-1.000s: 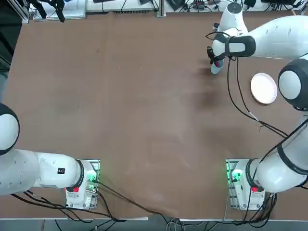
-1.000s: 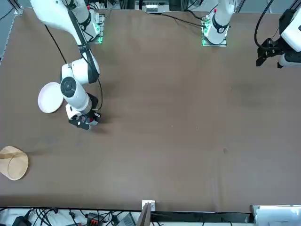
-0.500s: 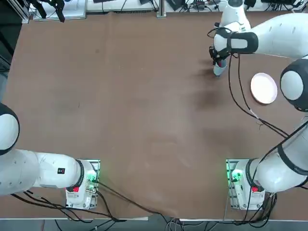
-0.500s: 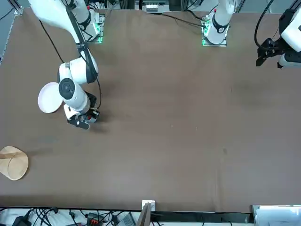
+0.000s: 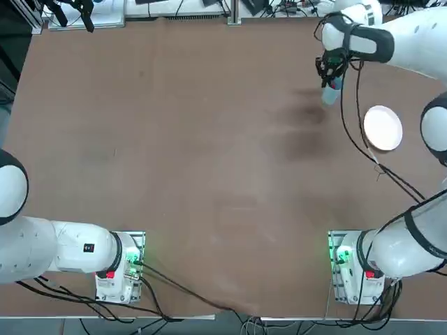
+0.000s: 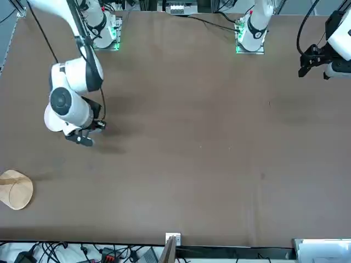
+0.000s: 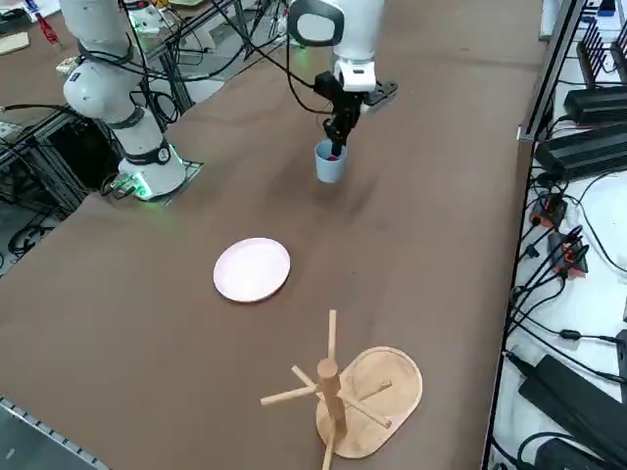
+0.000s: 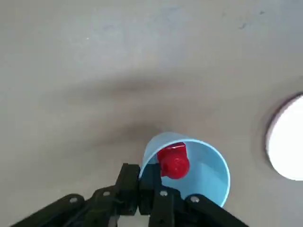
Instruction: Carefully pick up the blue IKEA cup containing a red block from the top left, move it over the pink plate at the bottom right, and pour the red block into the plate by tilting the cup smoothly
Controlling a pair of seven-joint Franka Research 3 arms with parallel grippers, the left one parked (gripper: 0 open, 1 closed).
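The blue IKEA cup point(image 7: 330, 163) is held above the brown worktop point(image 5: 195, 153) by the right claw point(image 7: 335, 145), whose fingers point(image 8: 129, 187) are pinched on the cup's rim, one inside and one outside the wall. The cup is kept upright, clear of the surface, with its shadow cast on the worktop beneath it. The red block point(image 8: 173, 161) is seen resting inside the cup, against the wall nearest the claw. The pink plate point(image 5: 383, 128) is left bare on the worktop, near the cup but apart from it, toward the robot's right; in the front view it is largely hidden behind the arm's wrist. A wooden mug tree on an oval base point(image 7: 345, 388) is set well apart at the far right corner of the worktop.
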